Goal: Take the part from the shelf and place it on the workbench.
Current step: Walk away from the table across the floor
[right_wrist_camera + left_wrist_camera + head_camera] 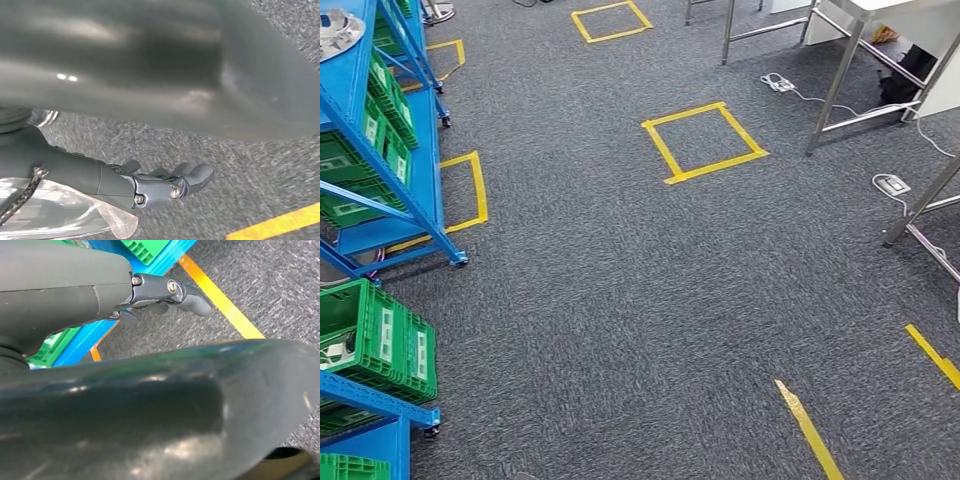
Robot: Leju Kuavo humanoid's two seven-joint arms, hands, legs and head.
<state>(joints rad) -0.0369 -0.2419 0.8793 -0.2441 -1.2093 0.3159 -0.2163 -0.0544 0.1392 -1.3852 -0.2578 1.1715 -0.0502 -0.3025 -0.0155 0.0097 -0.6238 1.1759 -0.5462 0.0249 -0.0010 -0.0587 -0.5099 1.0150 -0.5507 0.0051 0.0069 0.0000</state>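
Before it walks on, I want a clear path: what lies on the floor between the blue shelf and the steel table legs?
In the head view, grey carpet with a yellow tape square lies between the blue shelf and the table legs.

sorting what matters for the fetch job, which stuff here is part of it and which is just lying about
Job:
blue shelf
green crates
metal part on the shelf top
workbench legs

Lying about:
yellow tape squares
power strips
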